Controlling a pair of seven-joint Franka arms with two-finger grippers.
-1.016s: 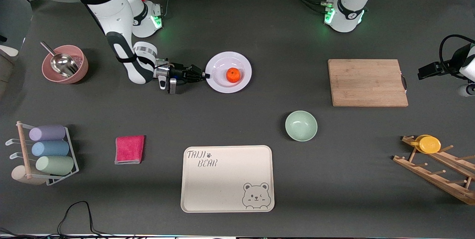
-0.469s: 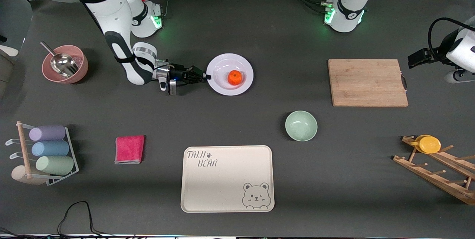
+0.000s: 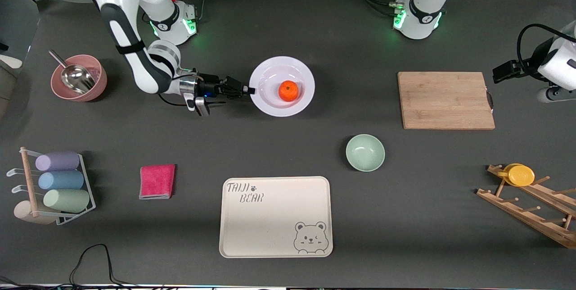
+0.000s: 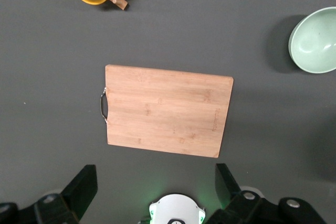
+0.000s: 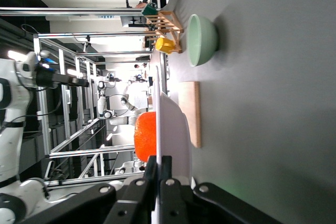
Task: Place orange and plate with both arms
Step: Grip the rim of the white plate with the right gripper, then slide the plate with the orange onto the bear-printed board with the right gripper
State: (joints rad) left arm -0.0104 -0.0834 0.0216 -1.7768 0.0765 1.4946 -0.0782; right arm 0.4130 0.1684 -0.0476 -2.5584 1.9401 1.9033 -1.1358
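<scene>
The right gripper pinched the plate by its rim, the orange aboard; the left gripper waited open above the cutting board.

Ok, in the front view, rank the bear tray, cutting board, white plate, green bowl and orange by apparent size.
1. Bear tray
2. Cutting board
3. Plate, though the right gripper holds it off the table, nearer the camera, which may enlarge it slightly
4. Green bowl
5. Orange
</scene>
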